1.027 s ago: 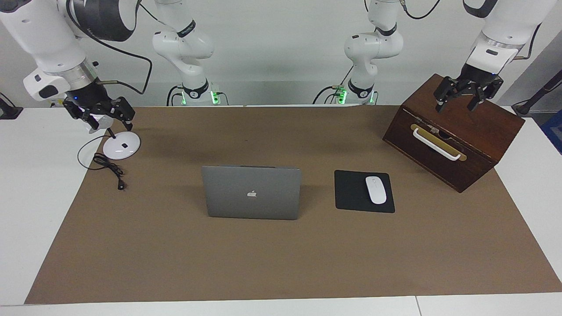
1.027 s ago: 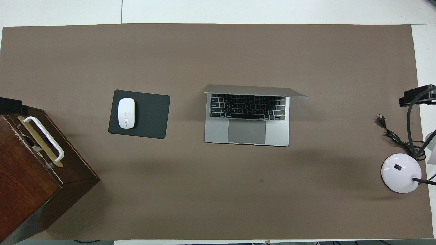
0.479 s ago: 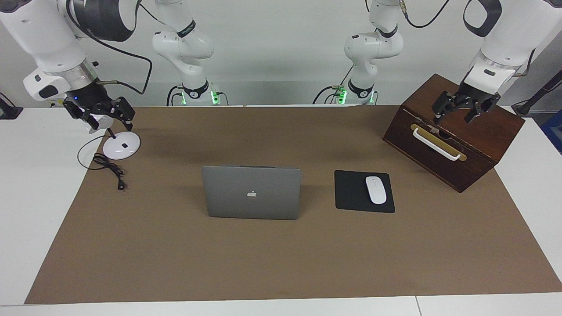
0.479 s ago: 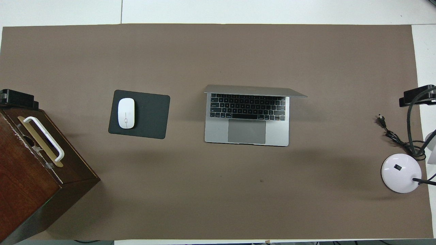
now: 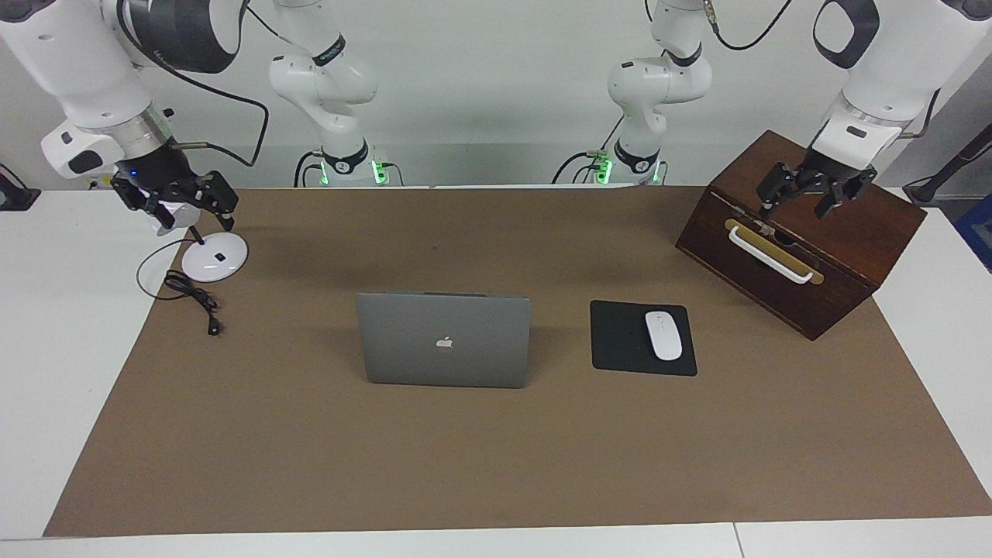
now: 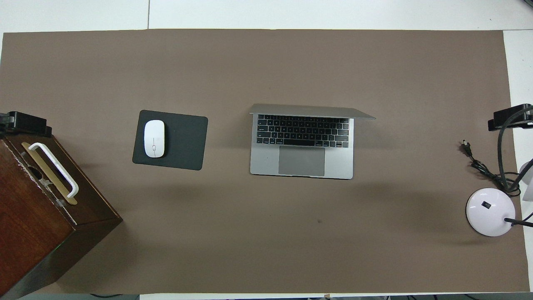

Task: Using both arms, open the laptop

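- Since a second ago, our left gripper [image 5: 812, 199] has crept along over the wooden box [image 5: 852, 232] toward the middle of the table, and more of its black tip [image 6: 25, 122] now shows at the edge of the overhead view; nothing else has shifted.
- We see its fingers spread apart, holding nothing, above the box's top near the edge over the white handle [image 5: 769, 256].
- Our right gripper [image 5: 177, 203] hangs high beside the lamp base [image 5: 215, 256] at the right arm's end of the table; its fingers are apart and empty.
- We find the laptop [image 5: 445, 339] in the middle of the brown mat [image 5: 496, 465], lid raised, keyboard [image 6: 302, 131] facing the robots, its logo turned away from them.
- Beside it, toward the left arm's end, we see the mouse pad [image 5: 624, 341] with the mouse [image 5: 663, 335] lying on it.
- Near the lamp base a black cable [image 5: 194, 296] trails across the mat.
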`<state>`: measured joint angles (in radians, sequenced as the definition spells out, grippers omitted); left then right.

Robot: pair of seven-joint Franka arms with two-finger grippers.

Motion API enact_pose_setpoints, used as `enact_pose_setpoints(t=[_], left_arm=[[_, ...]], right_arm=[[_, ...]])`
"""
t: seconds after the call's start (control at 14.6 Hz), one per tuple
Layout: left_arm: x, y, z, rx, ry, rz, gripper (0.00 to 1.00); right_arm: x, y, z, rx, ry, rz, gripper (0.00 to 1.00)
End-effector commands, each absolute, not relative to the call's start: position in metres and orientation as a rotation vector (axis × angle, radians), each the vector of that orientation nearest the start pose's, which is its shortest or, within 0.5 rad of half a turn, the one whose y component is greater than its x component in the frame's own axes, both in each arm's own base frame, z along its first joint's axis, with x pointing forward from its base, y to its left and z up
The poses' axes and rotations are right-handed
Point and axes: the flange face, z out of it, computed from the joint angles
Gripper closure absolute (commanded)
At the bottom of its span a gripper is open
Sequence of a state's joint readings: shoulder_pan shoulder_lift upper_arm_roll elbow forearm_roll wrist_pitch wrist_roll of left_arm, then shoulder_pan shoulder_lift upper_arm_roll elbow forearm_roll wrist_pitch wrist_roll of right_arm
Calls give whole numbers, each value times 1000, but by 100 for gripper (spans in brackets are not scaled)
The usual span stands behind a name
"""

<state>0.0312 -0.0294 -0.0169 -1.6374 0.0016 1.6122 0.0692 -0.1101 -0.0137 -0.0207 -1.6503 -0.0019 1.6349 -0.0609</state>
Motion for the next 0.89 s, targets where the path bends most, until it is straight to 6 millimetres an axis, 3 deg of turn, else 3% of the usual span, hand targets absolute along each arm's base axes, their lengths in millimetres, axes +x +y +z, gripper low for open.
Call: enact_pose_setpoints(t=[0.0,0.82], left_arm=[[543,9,614,-3133,89,-4,0],[542,13,614,-3142,34,-7,0]], right_arm=[[545,-73,600,-3140,92,-29,0],[544,-74,599,-3140,89,-24,0]])
